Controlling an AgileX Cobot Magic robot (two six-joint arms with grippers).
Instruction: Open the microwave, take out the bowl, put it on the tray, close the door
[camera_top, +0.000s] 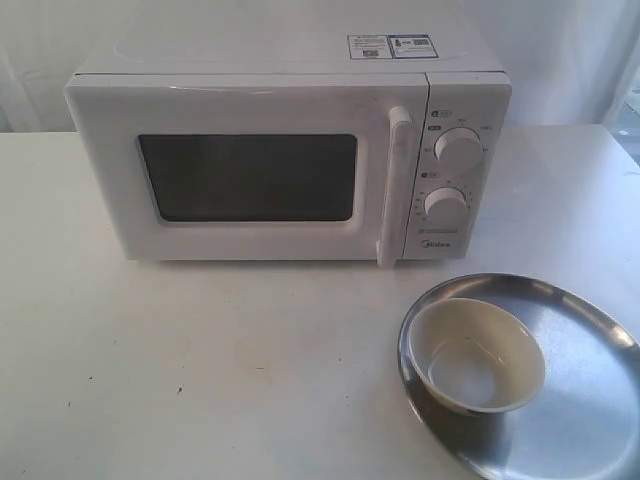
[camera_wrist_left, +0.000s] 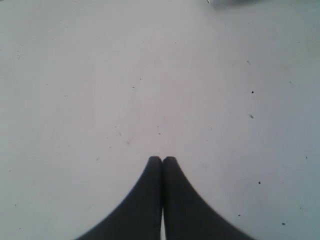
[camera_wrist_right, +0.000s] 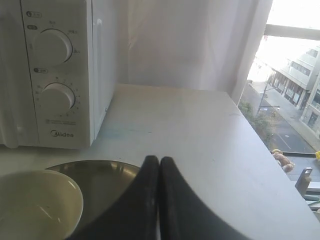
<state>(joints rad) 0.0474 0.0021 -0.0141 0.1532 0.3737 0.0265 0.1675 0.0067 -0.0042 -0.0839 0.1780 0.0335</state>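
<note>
Pressing its fingers together on nothing, the left gripper (camera_wrist_left: 162, 159) hangs above the bare table (camera_wrist_left: 150, 75); the right gripper (camera_wrist_right: 159, 159), likewise closed and empty, hovers by the tray (camera_top: 585, 405). The bowl (camera_top: 477, 357) sits in the tray's left part, in front of the microwave (camera_top: 290, 60), whose door (camera_top: 250, 105) is closed.

Right gripper (camera_wrist_right: 159, 160) has its black fingers pressed tip to tip, seen over the tray's (camera_wrist_right: 102, 175) rim. The cream bowl (camera_wrist_right: 35, 205) sits in the tray. The microwave (camera_wrist_right: 60, 100) stands just behind, with two round dials (camera_wrist_right: 52, 47) facing out. White table (camera_wrist_right: 195, 130), pale curtain (camera_wrist_right: 190, 40), and a window (camera_wrist_right: 292, 90) onto the street.
</note>
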